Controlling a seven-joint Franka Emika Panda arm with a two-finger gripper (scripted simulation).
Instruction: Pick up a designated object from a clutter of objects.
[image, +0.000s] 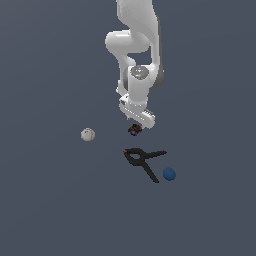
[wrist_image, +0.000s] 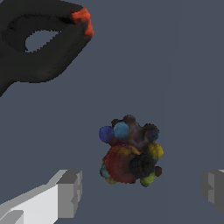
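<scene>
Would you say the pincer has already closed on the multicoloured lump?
No, the pincer fingers stand wide apart on either side of the multicoloured lump.

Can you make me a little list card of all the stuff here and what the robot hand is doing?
hand: open, right above the lump
target: dark lump with coloured specks, between the fingers, not gripped yet
clamp: black scissor-like clamp, red tip, lying next to the lump
white ball: off to the exterior view's left
blue ball: beside the clamp
</scene>
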